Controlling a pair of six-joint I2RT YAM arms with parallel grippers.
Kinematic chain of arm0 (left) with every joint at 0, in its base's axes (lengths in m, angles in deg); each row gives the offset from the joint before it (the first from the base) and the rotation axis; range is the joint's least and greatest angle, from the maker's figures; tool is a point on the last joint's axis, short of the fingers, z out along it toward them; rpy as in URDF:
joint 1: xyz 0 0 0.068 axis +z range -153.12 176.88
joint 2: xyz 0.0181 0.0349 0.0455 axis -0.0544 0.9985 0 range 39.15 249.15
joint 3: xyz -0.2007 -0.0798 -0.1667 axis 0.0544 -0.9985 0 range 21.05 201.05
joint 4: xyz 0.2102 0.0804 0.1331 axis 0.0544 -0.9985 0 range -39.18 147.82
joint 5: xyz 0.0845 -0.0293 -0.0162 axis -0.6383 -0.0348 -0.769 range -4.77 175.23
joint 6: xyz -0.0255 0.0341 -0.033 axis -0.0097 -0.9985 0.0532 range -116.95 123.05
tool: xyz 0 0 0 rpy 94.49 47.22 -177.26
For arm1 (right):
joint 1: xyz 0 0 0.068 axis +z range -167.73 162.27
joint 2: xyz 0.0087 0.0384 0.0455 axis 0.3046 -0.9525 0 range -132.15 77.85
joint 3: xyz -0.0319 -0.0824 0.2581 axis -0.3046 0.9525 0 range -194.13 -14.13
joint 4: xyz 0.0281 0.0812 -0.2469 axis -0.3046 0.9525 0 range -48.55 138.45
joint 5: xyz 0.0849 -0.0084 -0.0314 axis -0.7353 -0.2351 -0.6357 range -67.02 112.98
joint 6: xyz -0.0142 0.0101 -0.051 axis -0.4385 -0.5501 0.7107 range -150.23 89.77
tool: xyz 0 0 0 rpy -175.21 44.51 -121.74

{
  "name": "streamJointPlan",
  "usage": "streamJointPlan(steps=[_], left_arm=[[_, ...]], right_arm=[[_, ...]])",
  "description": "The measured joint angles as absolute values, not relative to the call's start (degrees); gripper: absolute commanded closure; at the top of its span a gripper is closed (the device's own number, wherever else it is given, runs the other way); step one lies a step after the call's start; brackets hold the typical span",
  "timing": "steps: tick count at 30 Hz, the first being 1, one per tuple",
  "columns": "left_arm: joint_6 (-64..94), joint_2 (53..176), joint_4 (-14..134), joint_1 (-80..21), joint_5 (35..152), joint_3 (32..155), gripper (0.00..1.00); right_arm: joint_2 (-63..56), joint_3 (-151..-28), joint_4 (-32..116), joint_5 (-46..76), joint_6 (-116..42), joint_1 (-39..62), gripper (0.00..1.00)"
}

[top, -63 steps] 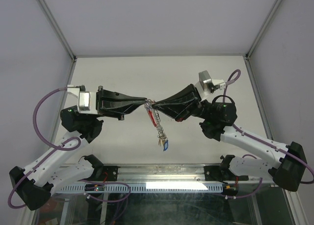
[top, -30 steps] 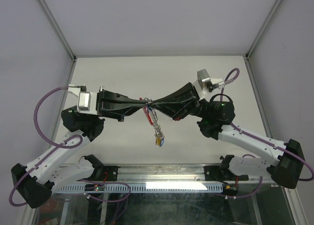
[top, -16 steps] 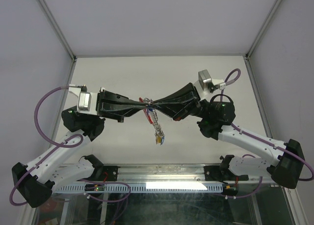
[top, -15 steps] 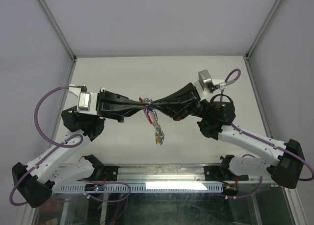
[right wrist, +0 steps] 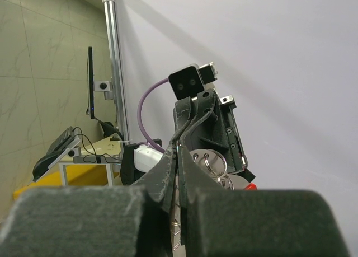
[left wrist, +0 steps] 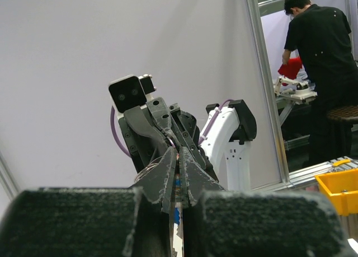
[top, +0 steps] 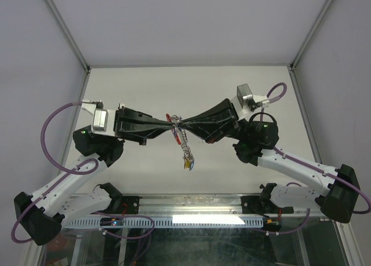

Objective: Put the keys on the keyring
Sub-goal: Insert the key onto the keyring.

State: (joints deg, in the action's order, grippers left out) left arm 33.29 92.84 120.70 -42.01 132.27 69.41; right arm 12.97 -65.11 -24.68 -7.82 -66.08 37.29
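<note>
midway: both hands pinch the keyring in mid-air

seemingly the threading is under way but not finished. seen from above, the left hand (top: 170,122) and the right hand (top: 186,124) meet tip to tip over the middle of the pale bench (top: 133,86). both are clenched on the top of the keyring (top: 184,139). the keyring hangs down from that meeting point, off the bench, with a red arc on its left and a silvery chain below. at the chain's lower end dangle tiny yellow and blue pieces, likely keys (top: 187,164) already on the bunch, though they are too small to tell from the tag.

the left wrist view shows that hand's fingers (left wrist: 193,181) pressed together on a sliver of metal with a blue speck. the right wrist view shows closed fingers (right wrist: 168,176) with silver rings just beyond. which part each hand pinches cannot be told.

no loose keys can be seen on the bench. what seems left is to work the pinched piece fully onto the ring.
</note>
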Motion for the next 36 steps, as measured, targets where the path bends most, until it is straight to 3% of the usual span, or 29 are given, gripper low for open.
streamJointPlan(steps=[15, 26, 30, 36], left_arm=[[33.3, 93.0, 120.4, -42.0, 132.7, 69.4, 1.00], [33.3, 93.1, 119.7, -42.0, 133.2, 69.4, 0.89], [32.6, 93.0, 117.4, -42.0, 133.3, 69.5, 0.76], [30.0, 91.6, 110.9, -42.0, 131.4, 70.6, 0.50]], right_arm=[[13.0, -63.9, -28.2, -8.3, -66.1, 37.3, 1.00], [13.4, -63.9, -29.4, -4.5, -65.4, 37.3, 1.00], [14.0, -63.9, -29.2, -4.2, -64.4, 37.3, 1.00], [17.3, -63.9, -22.7, -4.9, -58.7, 37.3, 1.00]])
